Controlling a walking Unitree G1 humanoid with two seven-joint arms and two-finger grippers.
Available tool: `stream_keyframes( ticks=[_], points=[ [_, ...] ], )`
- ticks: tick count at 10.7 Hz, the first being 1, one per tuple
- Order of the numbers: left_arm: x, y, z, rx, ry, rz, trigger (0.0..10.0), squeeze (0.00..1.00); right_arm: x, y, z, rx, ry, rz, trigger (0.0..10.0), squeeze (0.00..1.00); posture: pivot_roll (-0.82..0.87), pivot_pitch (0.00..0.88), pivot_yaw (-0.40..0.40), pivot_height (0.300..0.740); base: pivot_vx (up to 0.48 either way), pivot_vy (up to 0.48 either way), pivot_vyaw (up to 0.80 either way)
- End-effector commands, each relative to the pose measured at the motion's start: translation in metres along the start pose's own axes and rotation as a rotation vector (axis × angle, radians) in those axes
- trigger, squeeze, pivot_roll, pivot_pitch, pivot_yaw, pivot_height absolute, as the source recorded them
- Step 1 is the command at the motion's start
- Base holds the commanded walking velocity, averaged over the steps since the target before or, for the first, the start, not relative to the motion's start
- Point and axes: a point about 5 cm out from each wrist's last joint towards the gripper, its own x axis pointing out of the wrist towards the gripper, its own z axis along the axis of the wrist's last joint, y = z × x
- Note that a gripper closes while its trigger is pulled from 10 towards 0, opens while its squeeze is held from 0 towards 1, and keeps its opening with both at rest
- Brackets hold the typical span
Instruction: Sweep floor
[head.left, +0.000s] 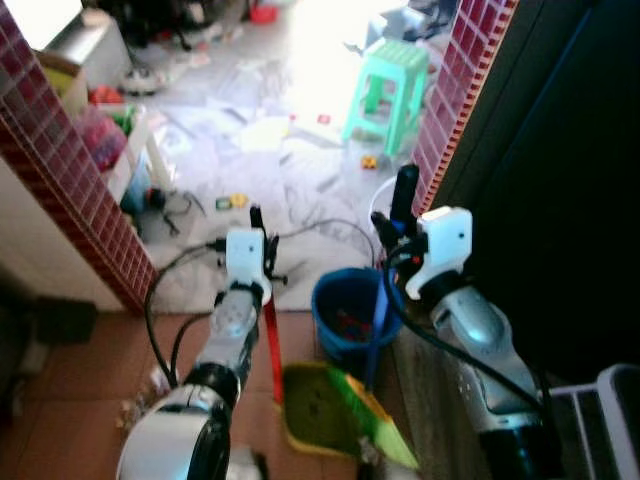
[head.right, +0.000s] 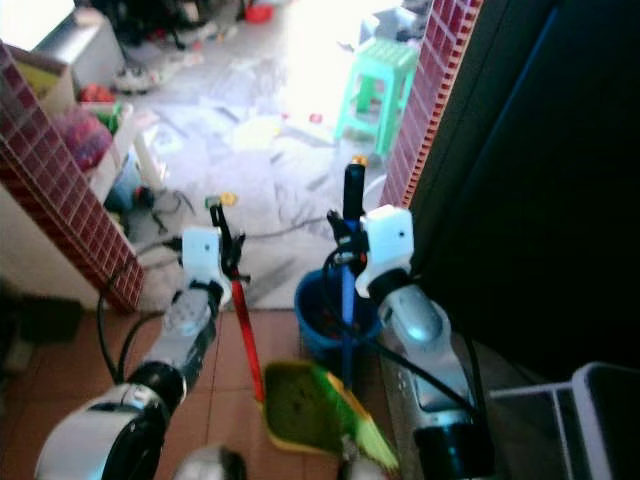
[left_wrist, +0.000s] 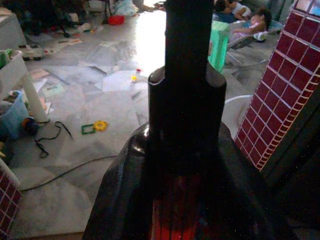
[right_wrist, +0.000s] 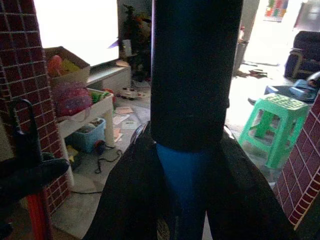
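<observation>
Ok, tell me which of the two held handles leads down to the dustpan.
The red handle in the left claw runs down to the yellow-green dustpan. The blue handle in the right claw drops beside the blue bucket.

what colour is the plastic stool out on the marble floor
Mint green stool, clearest in the right wrist view.

Floor carries bucket, stool.

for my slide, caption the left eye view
Left pincer grips the red handle, right pincer the blue handle.
</observation>
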Motion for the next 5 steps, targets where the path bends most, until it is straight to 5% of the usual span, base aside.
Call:
stream_keyframes(
  ticks=[1, 5],
  points=[
    [-0.0017, 0.003, -0.0055, 0.015, 0.036, -0.014, 10.0, 0.0, 0.0036, -0.0002, 0.0058, -0.012, -0.031, -0.004, 10.0, 0.0, -0.12, 0.049, -0.027, 0.74, 0.0, 0.48, 0.0],
    [-0.0011, 0.0018, -0.0046, 0.021, 0.034, -0.024, 10.0, 0.0, 0.0043, 0.0006, 0.0038, -0.035, -0.028, -0.01, 10.0, 0.0, -0.12, 0.047, -0.026, 0.74, 0.0, 0.427, 0.0]
  ],
)
